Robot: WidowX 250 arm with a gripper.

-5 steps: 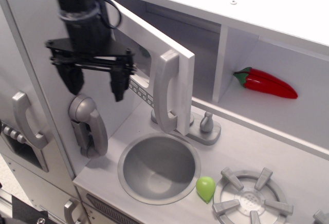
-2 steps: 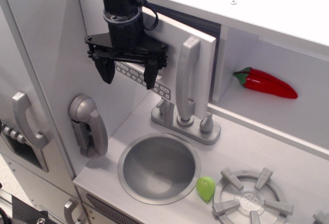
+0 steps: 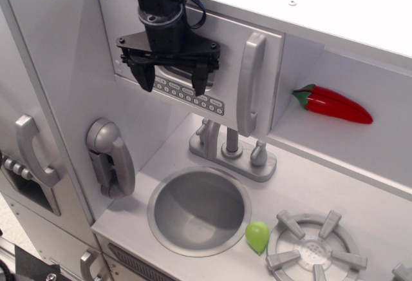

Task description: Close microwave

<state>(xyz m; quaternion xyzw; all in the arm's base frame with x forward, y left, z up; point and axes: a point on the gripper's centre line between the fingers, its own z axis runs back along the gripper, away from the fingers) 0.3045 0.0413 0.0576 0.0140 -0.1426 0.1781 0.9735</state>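
The microwave (image 3: 232, 55) is a white cabinet box at the top of the toy kitchen. Its door lies flush against the box front, with the row of small grey buttons (image 3: 192, 95) along its lower edge and the tall grey handle (image 3: 250, 84) at its right side. My black gripper (image 3: 170, 81) hangs right in front of the door's window, its two fingers spread apart and holding nothing. The fingertips are level with the button row and appear to press against the door. The gripper hides most of the window.
A grey phone handset (image 3: 111, 155) hangs on the left wall. Below are the faucet (image 3: 232, 152), round sink (image 3: 199, 210), a green pear-shaped toy (image 3: 257, 236) and a burner (image 3: 315, 252). A red chili pepper (image 3: 331, 104) lies on the right shelf.
The microwave door has swung from wide open to flush with the box. My gripper has moved right and back with it, staying open.
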